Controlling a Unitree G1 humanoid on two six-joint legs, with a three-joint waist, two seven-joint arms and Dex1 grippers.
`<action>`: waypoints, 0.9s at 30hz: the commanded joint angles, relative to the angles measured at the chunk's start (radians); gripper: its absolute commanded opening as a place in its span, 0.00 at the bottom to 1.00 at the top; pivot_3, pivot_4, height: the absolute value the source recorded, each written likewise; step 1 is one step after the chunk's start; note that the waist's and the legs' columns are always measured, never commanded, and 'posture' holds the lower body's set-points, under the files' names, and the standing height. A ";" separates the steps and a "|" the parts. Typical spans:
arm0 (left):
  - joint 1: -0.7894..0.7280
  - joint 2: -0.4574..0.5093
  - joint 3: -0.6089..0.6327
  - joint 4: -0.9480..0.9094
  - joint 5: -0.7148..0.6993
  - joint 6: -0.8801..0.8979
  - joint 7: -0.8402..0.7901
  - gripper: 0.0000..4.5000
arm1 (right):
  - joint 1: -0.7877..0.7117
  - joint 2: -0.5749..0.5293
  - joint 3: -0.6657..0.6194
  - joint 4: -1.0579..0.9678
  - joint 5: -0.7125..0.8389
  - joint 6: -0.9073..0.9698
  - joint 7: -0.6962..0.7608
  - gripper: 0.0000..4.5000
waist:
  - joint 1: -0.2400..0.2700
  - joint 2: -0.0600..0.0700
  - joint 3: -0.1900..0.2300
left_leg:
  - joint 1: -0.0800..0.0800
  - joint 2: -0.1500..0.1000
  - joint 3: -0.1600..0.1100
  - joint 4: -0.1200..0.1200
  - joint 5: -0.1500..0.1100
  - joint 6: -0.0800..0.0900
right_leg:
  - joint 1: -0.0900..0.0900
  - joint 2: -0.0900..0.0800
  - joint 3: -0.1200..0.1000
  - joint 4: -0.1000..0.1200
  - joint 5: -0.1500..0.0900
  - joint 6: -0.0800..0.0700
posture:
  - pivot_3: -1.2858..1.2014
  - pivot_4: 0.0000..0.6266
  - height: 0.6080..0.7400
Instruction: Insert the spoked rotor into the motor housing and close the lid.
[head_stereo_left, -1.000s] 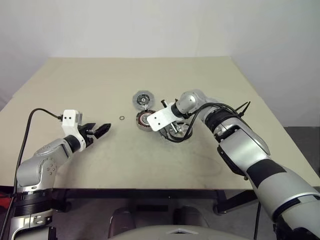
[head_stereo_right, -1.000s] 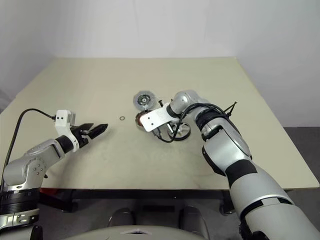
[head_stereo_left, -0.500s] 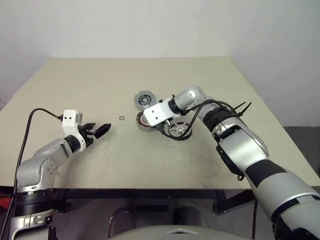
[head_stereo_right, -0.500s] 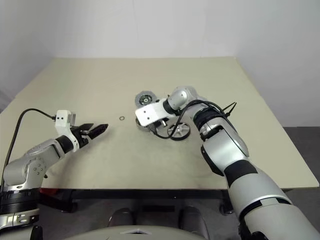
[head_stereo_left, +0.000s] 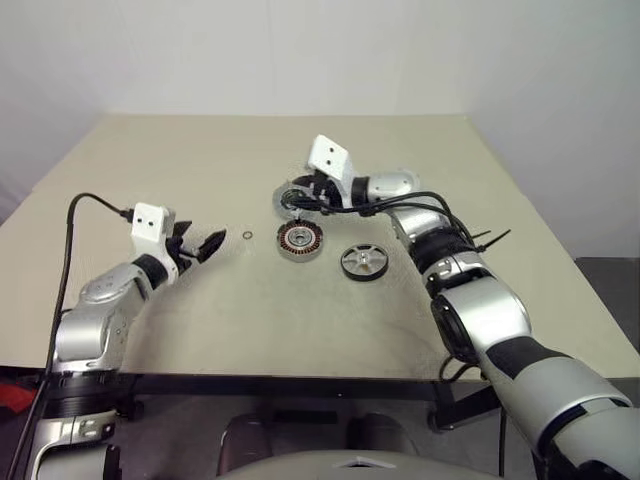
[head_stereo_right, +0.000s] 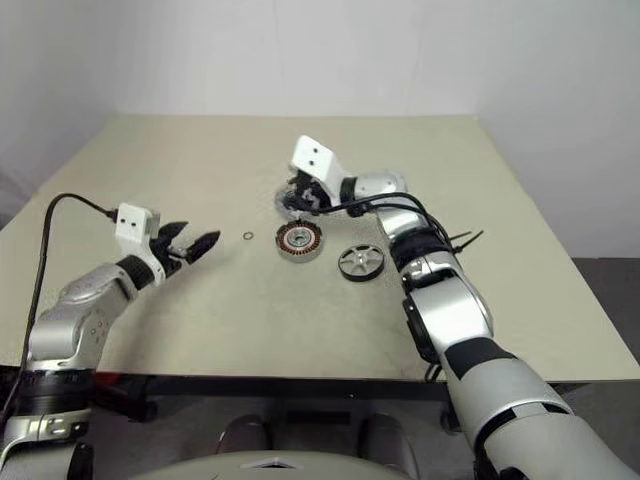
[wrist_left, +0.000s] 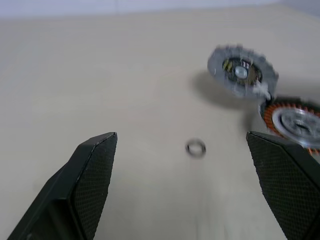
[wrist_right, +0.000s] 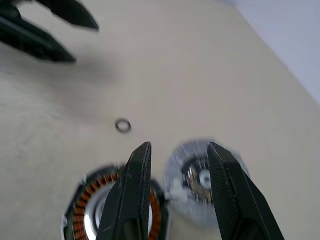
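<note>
Head views, parts: rotor (head_stereo_left: 362, 261) lies flat on the table (head_stereo_left: 150, 180), nearest the robot's right. Housing (head_stereo_left: 299, 240) sits just beside it, windings up, so it's ready to take the rotor. Lid (head_stereo_left: 288, 199) lies just behind the housing.

Head views, right gripper (head_stereo_right: 297, 199): hangs over the lid, well clear of the rotor, nothing in it. My guess is it's lining up on the lid or just passing over, since the rotor isn't in the housing yet.

Head views, left gripper (head_stereo_left: 202, 245): on the move out at the robot's left, fingers wide, nothing in them, aimed toward the parts. Looks like it's just setting off. A tiny ring (head_stereo_left: 245, 236) lies on the table between it and the housing.

Head views, hard to see: the right gripper covers part of the lid, so I can't tell if the fingers touch it.

Left wrist view: both fingers (wrist_left: 90, 175) stand far apart with the ring between them further out. Lid shows whole, its inside face up. The housing is cut off at the frame edge.

Right wrist view: fingers (wrist_right: 132, 190) are parted narrowly, with part of the lid showing in the gap. The housing and lid sit beyond them, blurry and partly blocked by the fingers, so the lid's wire loop is probably there, but I can't pick it out.
</note>
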 joint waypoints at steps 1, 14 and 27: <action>-0.054 -0.039 -0.045 0.057 0.033 -0.074 -0.017 0.97 | 0.002 -0.016 -0.037 -0.093 0.036 0.048 -0.041 0.43 | -0.001 0.000 0.000 | 0.000 0.000 0.000 0.000 0.000 0.000 | 0.000 0.000 0.000 0.000 0.000 0.000 | 0.52 0.00 1.00; -0.070 -0.057 -0.060 0.195 0.075 -0.127 -0.043 0.97 | 0.085 -0.154 -0.095 -0.189 0.144 0.243 0.055 0.43 | 0.001 0.000 0.000 | 0.000 0.000 0.000 -0.001 0.000 0.000 | 0.000 0.000 0.000 -0.001 0.000 0.000 | 0.52 0.00 1.00; -0.144 -0.084 -0.103 0.299 0.093 -0.060 -0.052 0.97 | 0.149 -0.144 -0.083 -0.228 0.160 0.271 0.064 0.43 | 0.018 0.000 0.000 | 0.000 -0.001 0.000 0.000 0.000 0.000 | 0.000 -0.001 0.000 0.000 0.000 0.000 | 0.52 0.00 1.00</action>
